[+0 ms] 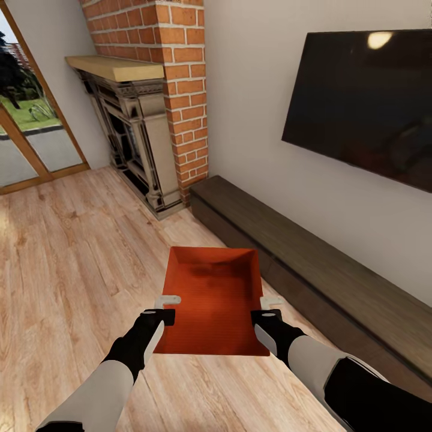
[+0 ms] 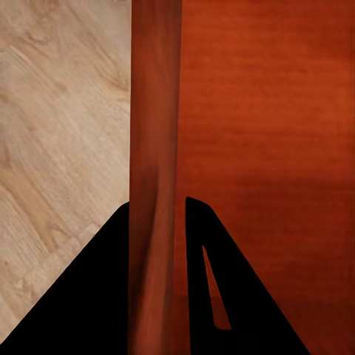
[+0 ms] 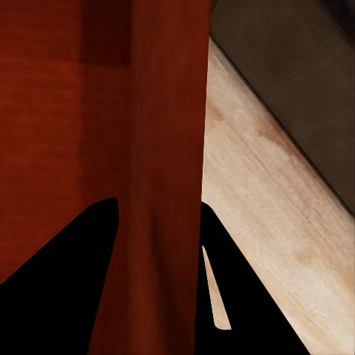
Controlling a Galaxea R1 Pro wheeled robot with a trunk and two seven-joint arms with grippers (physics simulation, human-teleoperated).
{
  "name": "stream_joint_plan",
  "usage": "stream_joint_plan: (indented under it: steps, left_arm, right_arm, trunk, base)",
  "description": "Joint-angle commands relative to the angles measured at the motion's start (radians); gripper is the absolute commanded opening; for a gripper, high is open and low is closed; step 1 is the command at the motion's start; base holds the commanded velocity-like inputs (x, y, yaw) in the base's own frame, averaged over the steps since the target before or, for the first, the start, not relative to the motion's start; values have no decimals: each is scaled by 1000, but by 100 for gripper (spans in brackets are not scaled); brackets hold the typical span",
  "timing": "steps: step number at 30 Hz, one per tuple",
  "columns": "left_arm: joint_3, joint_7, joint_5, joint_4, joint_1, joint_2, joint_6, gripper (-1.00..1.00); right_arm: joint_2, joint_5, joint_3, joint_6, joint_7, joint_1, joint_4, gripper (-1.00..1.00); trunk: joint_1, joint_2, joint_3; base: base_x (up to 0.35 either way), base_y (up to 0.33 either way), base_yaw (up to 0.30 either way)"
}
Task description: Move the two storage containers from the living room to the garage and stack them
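Note:
An orange-red open-top storage container (image 1: 213, 300) is held above the light wood plank floor of the living room, in front of me. My left gripper (image 1: 167, 307) is shut on its left wall (image 2: 154, 148), one finger inside the bin and one outside. My right gripper (image 1: 268, 307) is shut on the right wall (image 3: 166, 148) in the same way. The bin looks empty and level.
A brick chimney (image 1: 174, 90) with a dark fireplace (image 1: 135, 150) stands ahead left. A long low dark wooden bench (image 1: 312, 270) runs along the right wall under a wall TV (image 1: 366, 102). A glass door (image 1: 30, 132) is far left. Wood floor (image 1: 72, 258) stretches to the left.

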Motion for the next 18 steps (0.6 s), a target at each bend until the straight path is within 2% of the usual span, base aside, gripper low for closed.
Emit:
stream_joint_plan:
  steps: [1, 18]
  left_arm:
    - [7, -2, 7, 1, 0, -12, 5, -100]
    - [7, -2, 7, 1, 0, -12, 5, -100]
  right_arm:
    - [5, 19, 46, -47, -2, -1, -20, -100]
    - [5, 19, 46, -47, -4, -1, -20, -100]
  trunk:
    - [1, -2, 0]
    - [1, -2, 26]
  base:
    - [0, 0, 0]
    - [0, 0, 0]
